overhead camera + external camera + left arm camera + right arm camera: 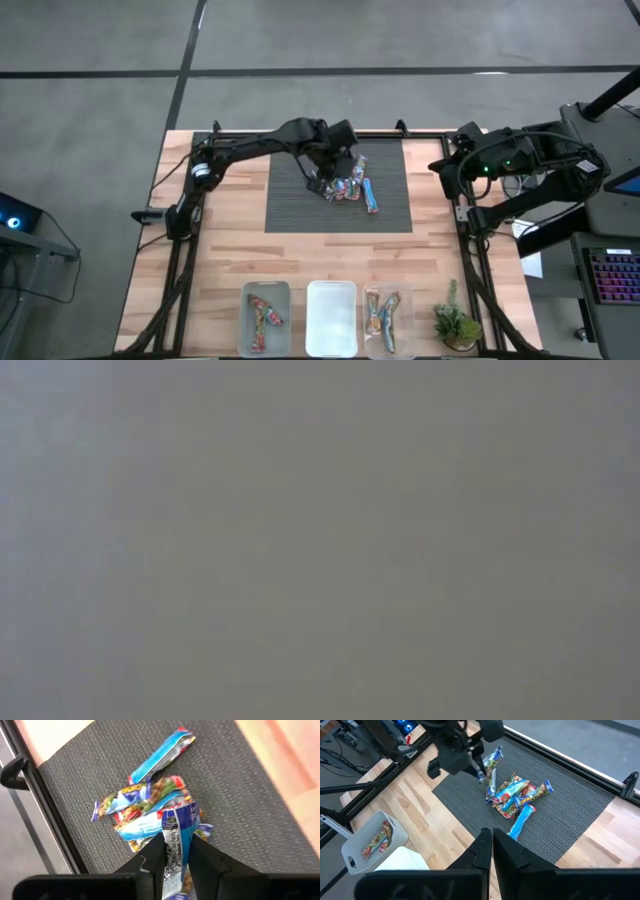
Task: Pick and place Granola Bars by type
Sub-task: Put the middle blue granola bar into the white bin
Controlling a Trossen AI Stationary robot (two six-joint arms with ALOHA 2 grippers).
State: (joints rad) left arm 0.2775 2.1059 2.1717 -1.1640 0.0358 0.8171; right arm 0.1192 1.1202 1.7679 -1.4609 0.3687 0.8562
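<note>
A pile of granola bars (357, 189) in blue, red and orange wrappers lies on the dark ribbed mat (290, 205) at the table's far middle. My left gripper (177, 840) hangs over the pile's left side, shut on one blue-wrapped bar (492, 767). My right gripper (492, 836) waits shut and empty, high at the table's far right (447, 165). The low view shows only blank grey. My left gripper pinches the blue-wrapped bar between its two fingers, which come from above, slanting down. The bar lies along the fingers, and its free end (181, 817) sticks out past the fingertips. It hangs lifted above the pile; which part of the wrapper the pads hold is hidden by the fingers.
Three bins stand along the near edge: the left bin (248, 300) holds red-wrapped bars, the middle bin (331, 290) shows white inside, the right bin (370, 300) holds mixed bars. A small potted plant (456, 325) stands to their right. Bare wood lies between mat and bins.
</note>
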